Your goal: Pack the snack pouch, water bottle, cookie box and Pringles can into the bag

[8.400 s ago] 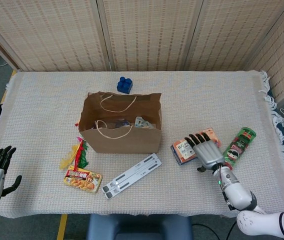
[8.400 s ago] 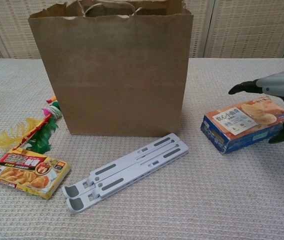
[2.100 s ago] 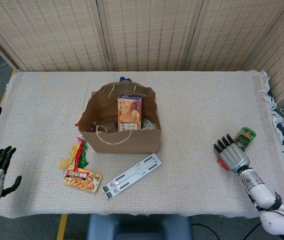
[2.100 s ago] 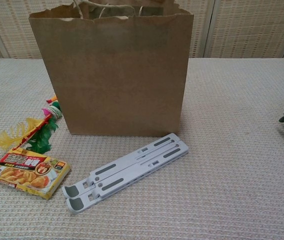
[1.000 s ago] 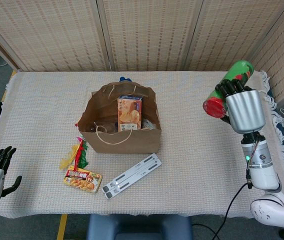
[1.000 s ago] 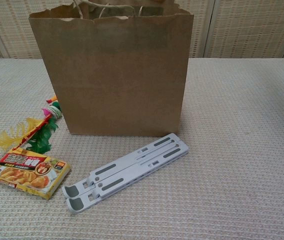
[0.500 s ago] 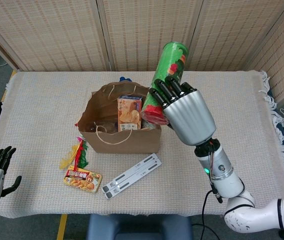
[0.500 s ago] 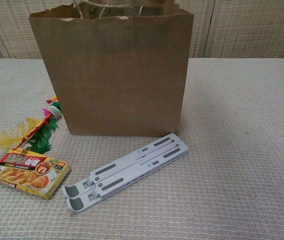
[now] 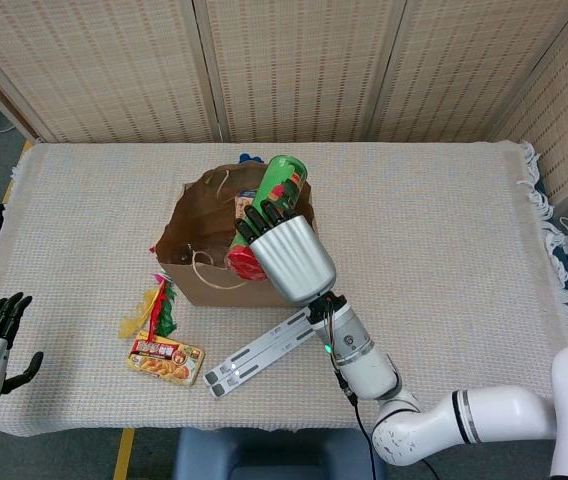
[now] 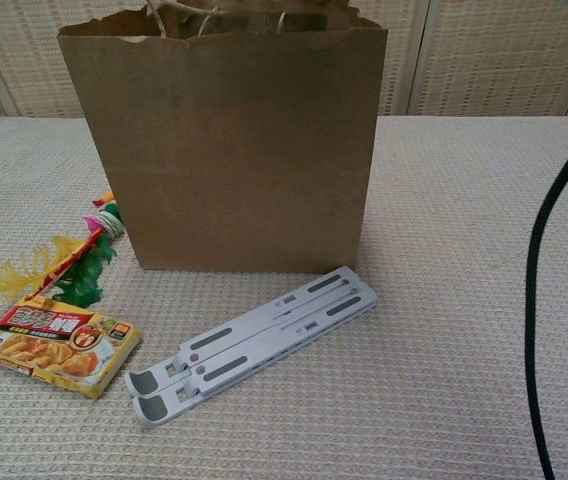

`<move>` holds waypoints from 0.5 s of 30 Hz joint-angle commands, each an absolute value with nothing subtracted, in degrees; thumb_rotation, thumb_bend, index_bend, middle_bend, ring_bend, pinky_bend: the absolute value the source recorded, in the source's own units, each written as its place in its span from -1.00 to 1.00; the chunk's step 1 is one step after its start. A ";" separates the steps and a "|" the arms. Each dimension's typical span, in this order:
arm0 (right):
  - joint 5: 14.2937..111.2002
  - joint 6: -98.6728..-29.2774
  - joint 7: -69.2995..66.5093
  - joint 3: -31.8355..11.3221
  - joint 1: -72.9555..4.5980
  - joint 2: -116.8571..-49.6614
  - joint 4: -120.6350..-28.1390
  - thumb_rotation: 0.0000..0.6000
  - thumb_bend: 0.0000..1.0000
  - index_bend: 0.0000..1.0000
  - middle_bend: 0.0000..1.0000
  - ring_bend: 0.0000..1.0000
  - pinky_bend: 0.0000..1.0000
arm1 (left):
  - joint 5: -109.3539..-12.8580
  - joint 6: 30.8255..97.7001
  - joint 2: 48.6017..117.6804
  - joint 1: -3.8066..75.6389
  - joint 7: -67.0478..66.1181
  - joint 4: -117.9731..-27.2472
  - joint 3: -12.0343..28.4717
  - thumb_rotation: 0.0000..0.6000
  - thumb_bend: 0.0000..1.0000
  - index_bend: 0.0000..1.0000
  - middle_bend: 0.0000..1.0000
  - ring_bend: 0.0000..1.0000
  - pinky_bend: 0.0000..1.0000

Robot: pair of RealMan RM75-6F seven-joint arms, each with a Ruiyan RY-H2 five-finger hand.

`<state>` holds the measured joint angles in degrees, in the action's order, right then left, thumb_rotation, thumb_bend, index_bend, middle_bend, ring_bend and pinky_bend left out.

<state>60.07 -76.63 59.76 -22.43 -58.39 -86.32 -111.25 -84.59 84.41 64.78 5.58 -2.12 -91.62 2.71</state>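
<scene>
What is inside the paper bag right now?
In the head view, the right hand holds the Pringles can tilted over the bag's opening. The hand and can cover part of the inside, but the cookie box can be seen in it.

A grey folding stand (image 10: 252,344) lies slantwise on the woven tablecloth (image 9: 444,230) near the table's front edge. Toward the front left corner rests a flat yellow food packet (image 10: 58,343), and just behind it lies a toy of yellow, green and red feathers (image 10: 62,265). A folding wicker screen (image 9: 294,65) stands behind the table's far edge.
</scene>
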 commanded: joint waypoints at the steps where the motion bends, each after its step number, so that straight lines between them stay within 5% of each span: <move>1: 58.19 -76.87 59.33 -22.54 -59.56 -88.87 -108.94 1.00 -0.54 0.49 0.28 0.29 0.37 | -84.61 84.41 64.78 5.60 -2.06 -91.61 2.73 1.00 -0.29 -1.00 -1.00 -1.00 -1.00; 7: 54.65 -77.69 58.73 -23.29 -60.52 -92.23 -107.27 1.00 -0.54 0.29 0.25 0.16 0.33 | -84.68 84.40 64.82 5.63 -1.84 -91.43 2.73 1.00 -0.29 -1.00 -1.00 -1.00 -1.00; 12: 51.48 -78.74 60.95 -23.40 -60.86 -92.60 -108.21 1.00 -0.69 -0.86 -0.51 -0.59 -0.12 | -84.75 84.44 64.81 5.63 -1.76 -91.40 2.72 1.00 -0.29 -1.00 -1.00 -1.00 -1.00; 15: 50.61 -80.11 61.34 -24.24 -60.96 -92.55 -109.18 1.00 -0.85 -1.00 -0.84 -0.89 -0.47 | -84.80 84.50 64.82 5.66 -1.86 -91.41 2.75 1.00 -0.29 -1.00 -1.00 -1.00 -1.00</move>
